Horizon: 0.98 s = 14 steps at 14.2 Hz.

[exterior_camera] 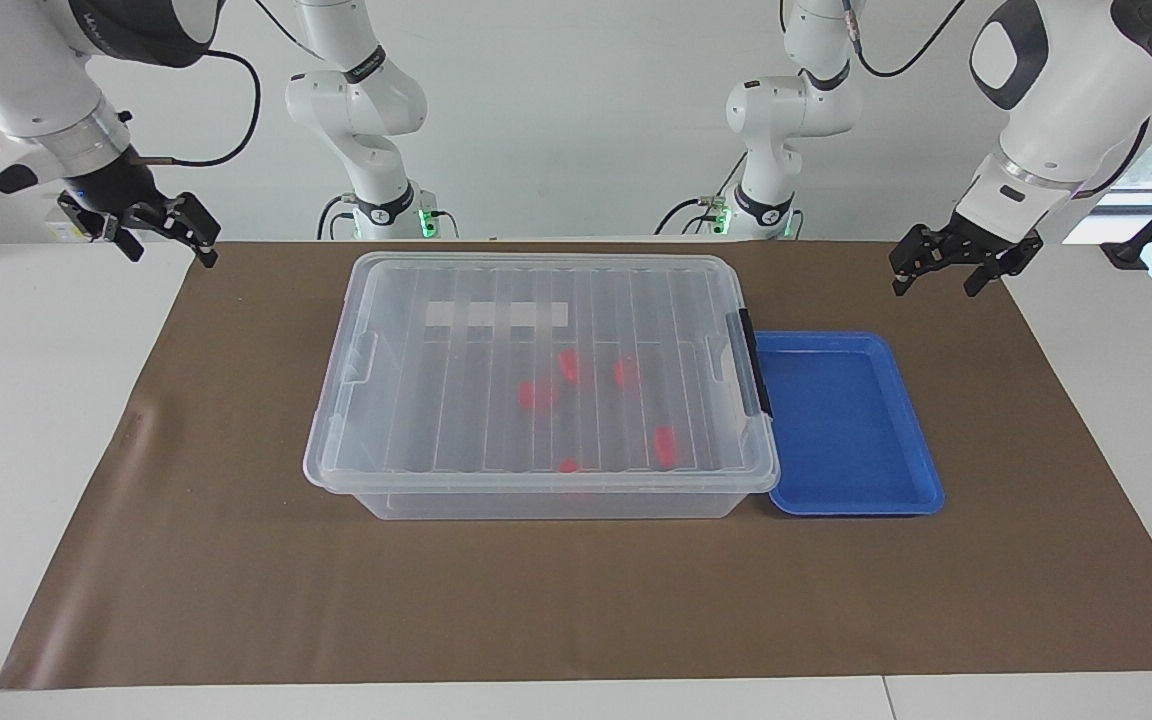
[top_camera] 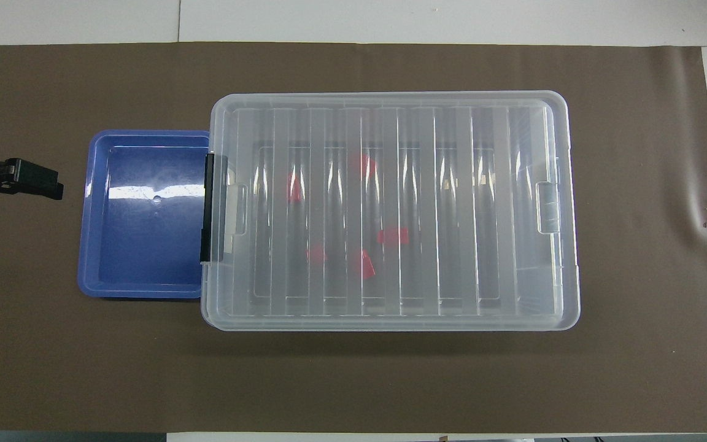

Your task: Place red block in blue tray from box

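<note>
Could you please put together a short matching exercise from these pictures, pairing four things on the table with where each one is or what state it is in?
Column one:
1. large clear plastic box
2. shallow bright blue plastic tray
3. small red plastic blocks
4. left gripper

Column two:
A. lying inside the box, under its lid
B. empty, beside the box at the left arm's end
C. open, raised over the brown mat, holding nothing
D. shut under a ribbed clear lid

Pairs: 1-D, 2-B, 3-A, 4-C
</note>
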Each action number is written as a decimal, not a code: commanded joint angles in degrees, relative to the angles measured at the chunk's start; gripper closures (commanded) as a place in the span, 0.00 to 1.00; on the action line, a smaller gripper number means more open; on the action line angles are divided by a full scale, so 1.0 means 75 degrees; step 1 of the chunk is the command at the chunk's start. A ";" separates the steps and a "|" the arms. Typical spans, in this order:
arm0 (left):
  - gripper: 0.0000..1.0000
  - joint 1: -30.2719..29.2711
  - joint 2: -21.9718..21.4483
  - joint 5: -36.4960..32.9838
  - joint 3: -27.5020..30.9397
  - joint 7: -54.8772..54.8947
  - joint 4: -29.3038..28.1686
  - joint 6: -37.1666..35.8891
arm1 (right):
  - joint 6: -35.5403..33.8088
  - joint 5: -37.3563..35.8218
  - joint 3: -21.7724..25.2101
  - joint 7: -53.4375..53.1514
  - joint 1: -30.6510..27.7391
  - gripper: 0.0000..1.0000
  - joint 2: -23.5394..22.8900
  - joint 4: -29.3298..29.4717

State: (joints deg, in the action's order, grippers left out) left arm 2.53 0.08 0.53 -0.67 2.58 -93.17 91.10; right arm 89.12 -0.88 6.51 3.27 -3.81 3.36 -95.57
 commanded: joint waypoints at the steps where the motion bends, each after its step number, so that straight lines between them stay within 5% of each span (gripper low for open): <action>1: 0.00 -0.0033 -0.0199 0.0105 -0.0016 -0.0040 -0.0210 -0.0018 | 0.0632 0.0093 -0.0129 -0.0502 0.0528 0.00 0.0290 -0.0698; 14: 0.00 -0.0091 -0.0199 0.0058 -0.0004 -0.0028 -0.0234 -0.0053 | 0.3175 0.0375 -0.0141 -0.1233 0.1563 0.00 -0.0694 -0.1811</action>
State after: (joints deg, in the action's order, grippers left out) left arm 2.48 0.08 0.53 -0.57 2.55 -93.29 91.09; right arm 111.13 0.95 5.21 -5.86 8.31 -2.30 -107.39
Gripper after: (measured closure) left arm 0.000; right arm 0.000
